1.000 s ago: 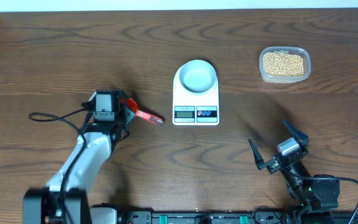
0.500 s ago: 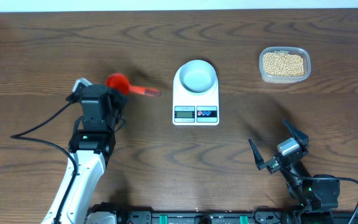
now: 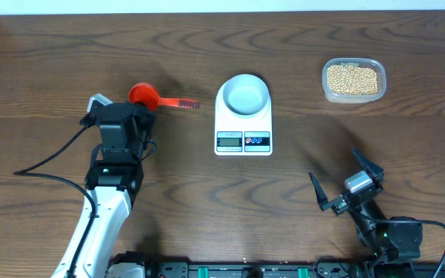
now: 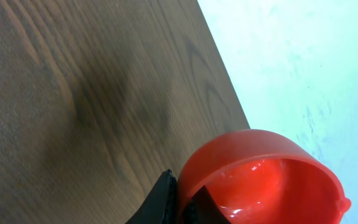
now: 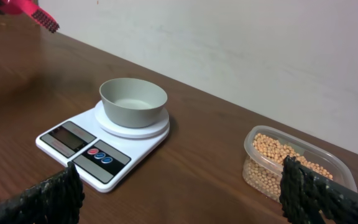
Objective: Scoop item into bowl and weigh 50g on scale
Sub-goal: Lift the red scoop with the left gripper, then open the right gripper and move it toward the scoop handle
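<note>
L claw clenched on red scoop near its cup end, held up off desk. Handle pts right, twd scale, not touching it. Bowl sits on scale's platform, mid-desk. Beans in clear tub, back-right, well apart from scale. R claw released, fingers spread wide, nothing betw. them, near front edge.

Wide open surface between scale and tub, and in front of both, free to pass through; low over the scale blocked by the bowl, with a raised red scoop near its left.
</note>
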Action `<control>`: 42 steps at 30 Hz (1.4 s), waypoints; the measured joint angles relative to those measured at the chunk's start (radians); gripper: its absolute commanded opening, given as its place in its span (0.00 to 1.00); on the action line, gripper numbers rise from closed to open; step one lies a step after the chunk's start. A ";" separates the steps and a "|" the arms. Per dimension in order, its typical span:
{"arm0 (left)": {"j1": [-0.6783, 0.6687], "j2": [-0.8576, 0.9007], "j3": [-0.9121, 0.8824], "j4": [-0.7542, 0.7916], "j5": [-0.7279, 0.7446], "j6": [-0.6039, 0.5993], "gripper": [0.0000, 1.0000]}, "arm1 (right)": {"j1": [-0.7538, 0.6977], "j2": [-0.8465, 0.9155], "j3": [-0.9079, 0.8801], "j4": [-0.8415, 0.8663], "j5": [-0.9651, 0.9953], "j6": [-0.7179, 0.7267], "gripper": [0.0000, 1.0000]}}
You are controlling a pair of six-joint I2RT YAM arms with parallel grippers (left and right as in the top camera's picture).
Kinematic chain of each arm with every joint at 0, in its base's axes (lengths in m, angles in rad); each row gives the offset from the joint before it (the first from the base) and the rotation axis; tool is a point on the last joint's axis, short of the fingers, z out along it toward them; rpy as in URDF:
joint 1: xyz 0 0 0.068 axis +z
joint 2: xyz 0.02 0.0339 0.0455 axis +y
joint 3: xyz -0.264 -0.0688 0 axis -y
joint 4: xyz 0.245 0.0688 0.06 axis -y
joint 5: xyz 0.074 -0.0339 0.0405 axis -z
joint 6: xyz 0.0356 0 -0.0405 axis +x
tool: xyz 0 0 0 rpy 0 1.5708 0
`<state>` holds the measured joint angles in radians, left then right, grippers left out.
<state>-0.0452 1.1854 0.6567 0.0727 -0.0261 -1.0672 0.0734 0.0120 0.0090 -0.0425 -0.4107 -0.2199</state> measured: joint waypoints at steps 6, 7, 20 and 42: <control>0.000 0.000 0.000 0.000 0.000 -0.007 0.08 | 0.000 0.000 0.000 0.000 0.000 0.000 0.99; 0.000 0.000 0.000 0.000 0.000 -0.007 0.08 | 0.000 0.000 0.000 0.000 0.000 0.000 0.99; 0.000 0.000 0.000 0.000 0.000 -0.007 0.08 | 0.000 0.000 0.000 0.000 0.000 0.000 0.99; 0.000 0.000 0.000 0.000 0.021 -0.029 0.07 | 0.000 0.000 -0.002 0.143 0.008 0.000 0.99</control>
<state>-0.0452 1.1854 0.6567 0.0727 -0.0055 -1.0962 0.0734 0.0120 0.0071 0.1005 -0.4030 -0.2195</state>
